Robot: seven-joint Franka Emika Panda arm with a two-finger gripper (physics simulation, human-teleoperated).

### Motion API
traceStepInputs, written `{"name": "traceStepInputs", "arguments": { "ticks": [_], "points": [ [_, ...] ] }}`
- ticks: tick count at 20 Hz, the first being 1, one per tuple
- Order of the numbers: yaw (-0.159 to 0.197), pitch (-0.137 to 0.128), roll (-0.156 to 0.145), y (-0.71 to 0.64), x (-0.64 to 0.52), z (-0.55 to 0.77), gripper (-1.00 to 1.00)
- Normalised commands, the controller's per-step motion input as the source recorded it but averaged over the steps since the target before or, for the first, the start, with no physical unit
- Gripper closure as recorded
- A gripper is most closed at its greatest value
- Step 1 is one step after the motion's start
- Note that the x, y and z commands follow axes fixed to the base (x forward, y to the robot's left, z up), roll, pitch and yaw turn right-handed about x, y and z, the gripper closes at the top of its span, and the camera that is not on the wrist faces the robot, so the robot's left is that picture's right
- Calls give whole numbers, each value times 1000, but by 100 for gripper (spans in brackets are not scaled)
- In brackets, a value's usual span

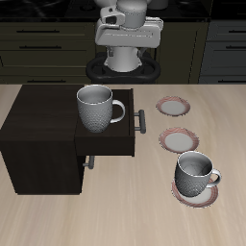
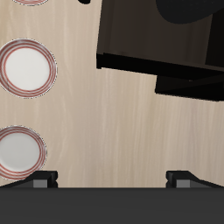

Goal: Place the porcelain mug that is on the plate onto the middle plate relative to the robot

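The porcelain mug (image 1: 195, 172) stands upright on the plate (image 1: 206, 199) nearest the table's front edge, handle pointing away from the cabinet. The middle plate (image 1: 179, 140) lies bare just behind it and also shows in the wrist view (image 2: 26, 67). A third plate (image 1: 174, 105) lies farther back and shows in the wrist view too (image 2: 19, 150). My gripper (image 1: 128, 60) hangs high at the table's back by the robot base, far from the mug. In the wrist view the gripper (image 2: 114, 179) is open and empty, its fingertips (image 2: 44, 179) wide apart. The mug is out of the wrist view.
A dark wooden cabinet (image 1: 43, 135) stands beside the plates with its drawer (image 1: 108, 144) pulled open toward them. A bigger grey-white mug (image 1: 96, 106) stands in the open drawer. The cabinet (image 2: 157, 35) also fills part of the wrist view.
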Motion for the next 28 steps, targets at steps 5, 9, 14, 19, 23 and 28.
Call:
{"name": "traceStepInputs", "arguments": {
  "ticks": [5,9,14,19,23,28],
  "points": [
    [-12,4,13,431,349,59,-100],
    [-18,1,20,532,274,38,-100],
    [-17,-18,21,399,237,110,-100],
    [4,-13,26,407,238,72,-100],
    [-17,10,26,222,296,78,-100],
    [-24,-23,3,61,431,130,-100]
  ]
}}
